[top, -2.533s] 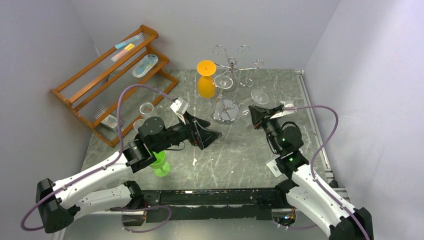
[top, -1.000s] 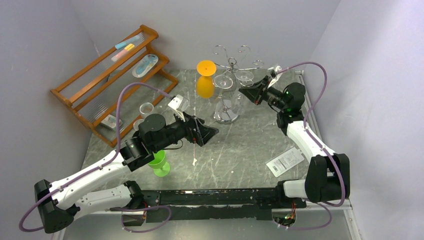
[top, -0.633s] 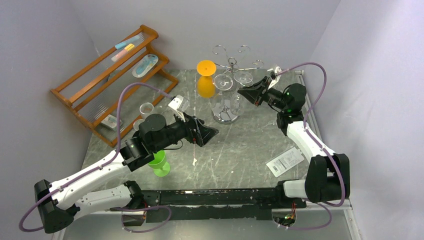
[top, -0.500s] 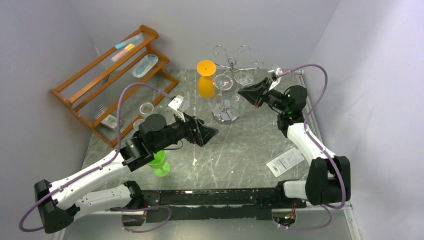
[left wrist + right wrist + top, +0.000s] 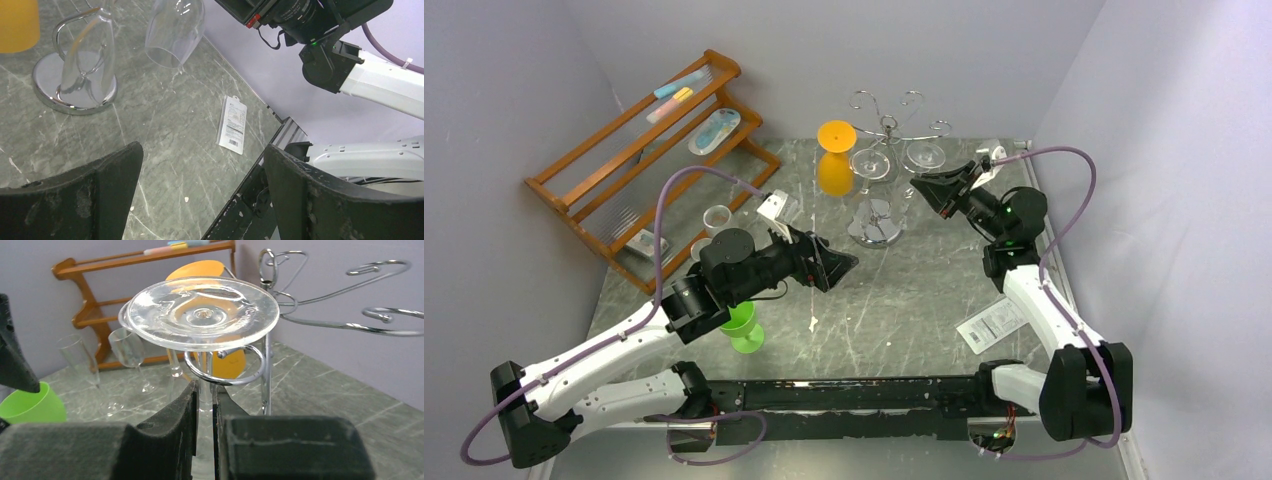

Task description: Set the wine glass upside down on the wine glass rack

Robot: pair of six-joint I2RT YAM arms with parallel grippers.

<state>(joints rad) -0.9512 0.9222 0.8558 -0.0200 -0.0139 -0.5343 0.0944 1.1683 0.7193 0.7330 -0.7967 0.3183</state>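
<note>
Left hand (image 5: 842, 267) hangs over the middle of the grey table (image 5: 904, 300), its two black fingers (image 5: 75, 195) spread wide and gripping nothing. Far to its left, against the back wall, stands a wooden shelf (image 5: 649, 150). A green cup (image 5: 744, 328) stands on the table under the left arm.

Moving right, an orange glass (image 5: 835, 160) hangs foot up from the left side of the rack (image 5: 887, 125), a silver wire stand with curled arms on a round chrome base. A second glass (image 5: 871, 165), clear, hangs bowl down over that base.

Right of it is the wine glass (image 5: 202, 315), also clear and upside down, at the rack's right side. Its round foot is on top and its bowl hangs clear of the table. A wire curl lies directly beneath the foot, close against the stem; whether the foot rests on the wire cannot be told.

Right hand (image 5: 204, 390) reaches in from the right, raised above the table, its fingers pressed nearly together and pinching the stem just below the curl. Nearer the front right, a white card (image 5: 994, 322) lies flat on the table.
</note>
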